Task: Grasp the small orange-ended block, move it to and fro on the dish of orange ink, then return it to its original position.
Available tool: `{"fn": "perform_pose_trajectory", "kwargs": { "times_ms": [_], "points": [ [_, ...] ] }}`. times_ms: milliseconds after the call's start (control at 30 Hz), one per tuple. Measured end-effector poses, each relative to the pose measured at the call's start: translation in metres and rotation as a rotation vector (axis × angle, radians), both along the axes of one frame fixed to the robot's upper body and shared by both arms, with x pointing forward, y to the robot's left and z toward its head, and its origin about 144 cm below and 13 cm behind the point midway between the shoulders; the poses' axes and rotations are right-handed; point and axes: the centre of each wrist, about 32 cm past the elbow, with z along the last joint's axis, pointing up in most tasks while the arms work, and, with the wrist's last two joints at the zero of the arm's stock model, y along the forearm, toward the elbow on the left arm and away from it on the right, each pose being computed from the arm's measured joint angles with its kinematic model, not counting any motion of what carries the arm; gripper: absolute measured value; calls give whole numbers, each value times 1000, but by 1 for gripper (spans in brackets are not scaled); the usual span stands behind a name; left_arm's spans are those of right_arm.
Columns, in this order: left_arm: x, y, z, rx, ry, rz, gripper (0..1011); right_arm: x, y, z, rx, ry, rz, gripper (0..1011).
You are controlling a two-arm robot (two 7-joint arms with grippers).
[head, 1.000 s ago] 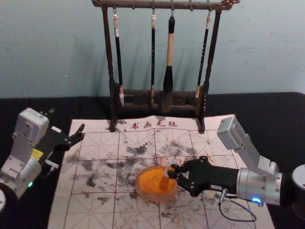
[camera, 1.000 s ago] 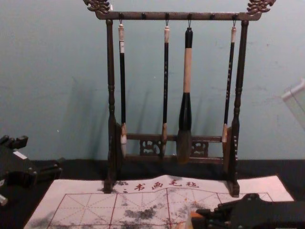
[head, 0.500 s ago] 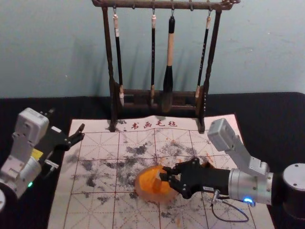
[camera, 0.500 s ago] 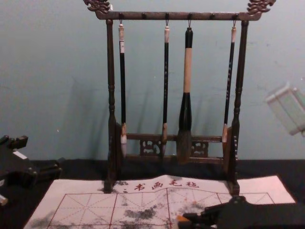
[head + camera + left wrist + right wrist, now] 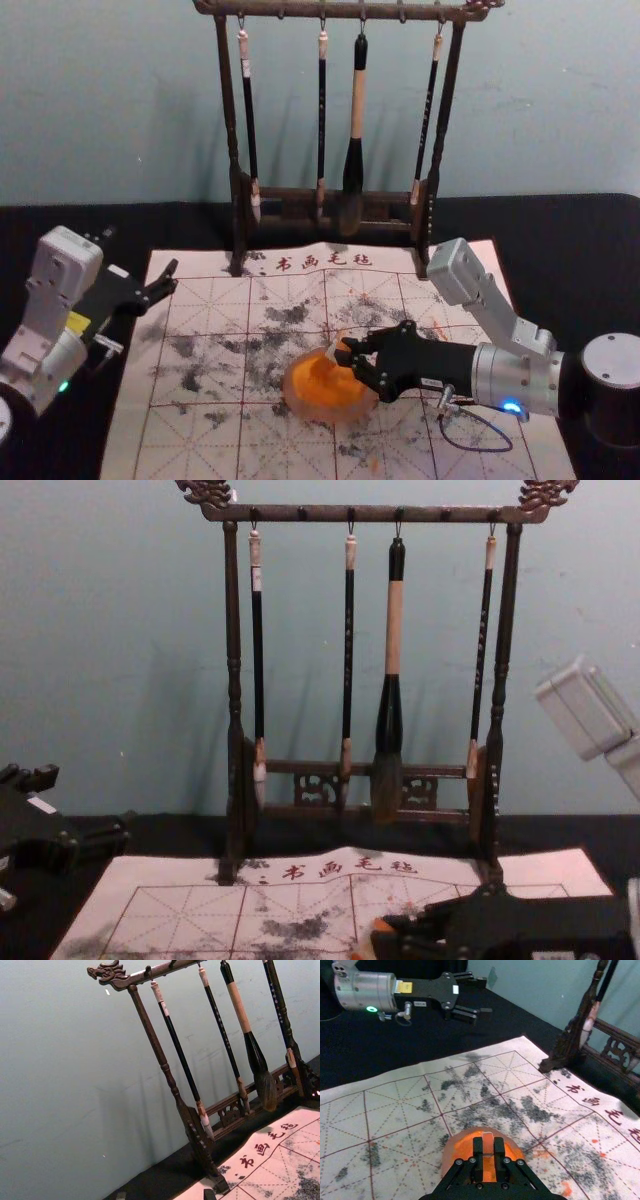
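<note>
Dish [image 5: 328, 413] of orange ink [image 5: 332, 388] below right claw [image 5: 346, 352]

And there, in the head view, the right end effector [image 5: 347, 353] covers part of the block [image 5: 331, 353]; up top the brush rack [image 5: 228, 110] runs out of the picture, down below the mat [image 5: 128, 450] does too, and that chest-view lettering on the brush handle [image 5: 348, 660] is too small to read

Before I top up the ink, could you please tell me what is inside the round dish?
The round dish holds orange ink. The right claw grips the small block over or in it; which, I cannot tell, as the claw and block cover part of the ink.
</note>
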Motion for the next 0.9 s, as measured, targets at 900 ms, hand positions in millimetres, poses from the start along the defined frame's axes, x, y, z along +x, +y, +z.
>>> {"fn": "perform_pose_trajectory", "kwargs": {
  "times_ms": [900],
  "points": [
    [0, 0, 0, 0, 0, 0, 1002, -12, -20, 12, -37, -10, -46, 104]
  ]
}}
